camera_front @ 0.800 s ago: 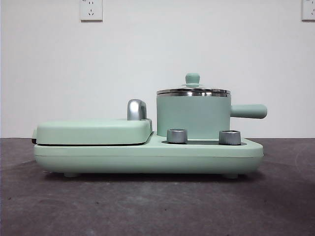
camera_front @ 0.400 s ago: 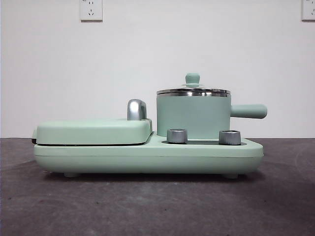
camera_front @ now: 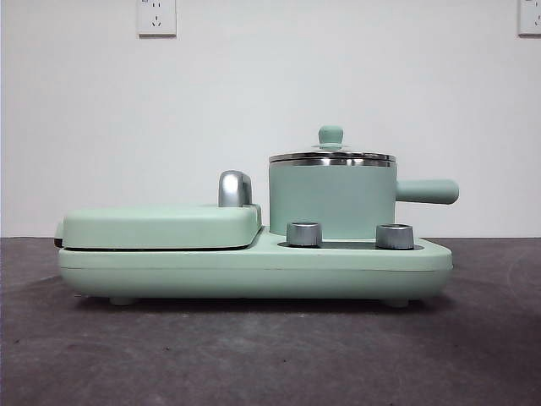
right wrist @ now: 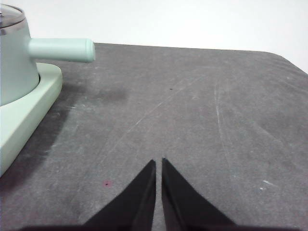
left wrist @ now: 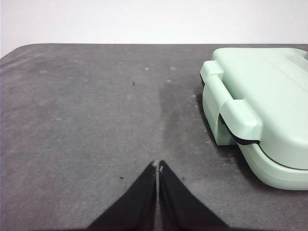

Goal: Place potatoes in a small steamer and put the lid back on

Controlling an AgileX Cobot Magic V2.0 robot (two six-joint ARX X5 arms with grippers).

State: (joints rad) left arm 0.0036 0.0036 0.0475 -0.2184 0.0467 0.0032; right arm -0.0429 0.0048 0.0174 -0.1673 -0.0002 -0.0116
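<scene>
Grey table (camera_front: 254, 355) unchanged: lid (camera_front: 331, 156) stays on small steamer (camera_front: 331, 199), both end effectors pinched closed.

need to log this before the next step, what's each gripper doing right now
Left gripper: shut, holding nothing, over bare table beside the griddle plate.
Right gripper: shut, holding nothing, over bare table off the small steamer handle's end.

No legible text, brand, number or sign appears anywhere: the mint-green appliance base (camera_front: 254, 266), its two steel knobs (camera_front: 304, 234) and the wall sockets (camera_front: 156, 17) at 11 and 1 o'clock carry no readable markings
</scene>
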